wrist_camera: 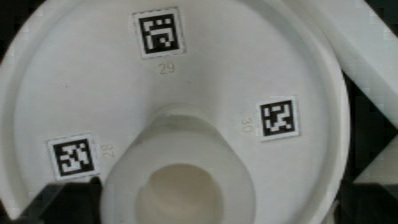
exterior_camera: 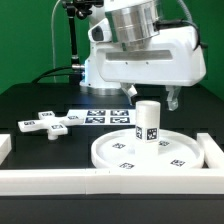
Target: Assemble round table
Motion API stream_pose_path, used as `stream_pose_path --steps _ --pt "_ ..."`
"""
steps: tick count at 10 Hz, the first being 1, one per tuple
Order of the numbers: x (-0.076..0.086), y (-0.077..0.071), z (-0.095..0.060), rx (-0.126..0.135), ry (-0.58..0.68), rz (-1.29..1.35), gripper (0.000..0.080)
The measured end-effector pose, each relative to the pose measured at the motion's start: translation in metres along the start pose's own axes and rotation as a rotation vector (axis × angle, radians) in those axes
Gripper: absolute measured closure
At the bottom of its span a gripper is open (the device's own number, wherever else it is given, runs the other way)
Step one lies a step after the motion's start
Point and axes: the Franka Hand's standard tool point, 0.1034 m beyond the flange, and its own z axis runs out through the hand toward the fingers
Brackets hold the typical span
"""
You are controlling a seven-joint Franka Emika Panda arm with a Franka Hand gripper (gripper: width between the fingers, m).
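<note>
The large rimmed round disc (exterior_camera: 150,155) lies flat inside the front right corner of the border wall. The short cylindrical post (exterior_camera: 148,121) stands upright on it near its middle. My gripper (exterior_camera: 152,97) hangs just above the post's top, open. Its fingers (exterior_camera: 175,98) stand wider apart than the post and hold nothing. The wrist view looks straight down on the post's hollow top (wrist_camera: 187,190) and on the disc (wrist_camera: 214,70) with its square tags. The cross-shaped piece (exterior_camera: 50,123) stands on its short stem on the black table at the exterior view's left.
The marker board (exterior_camera: 108,116) lies behind the disc under the arm. The white border wall (exterior_camera: 90,181) runs along the front and rises at the exterior view's right (exterior_camera: 212,150). A black stand (exterior_camera: 72,40) rises at the back.
</note>
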Motion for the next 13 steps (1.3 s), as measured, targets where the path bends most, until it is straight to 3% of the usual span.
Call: stream_pose_path --steps 5,8,13 --pt "0.004 0.004 0.001 -0.003 0.018 -0.442 0.0151" --pt "0.008 -0.001 -0.001 -0.069 0.062 -0.853 0.0151" --pt "0.011 0.003 -0.001 -0.091 0.054 -1.257 0.0151"
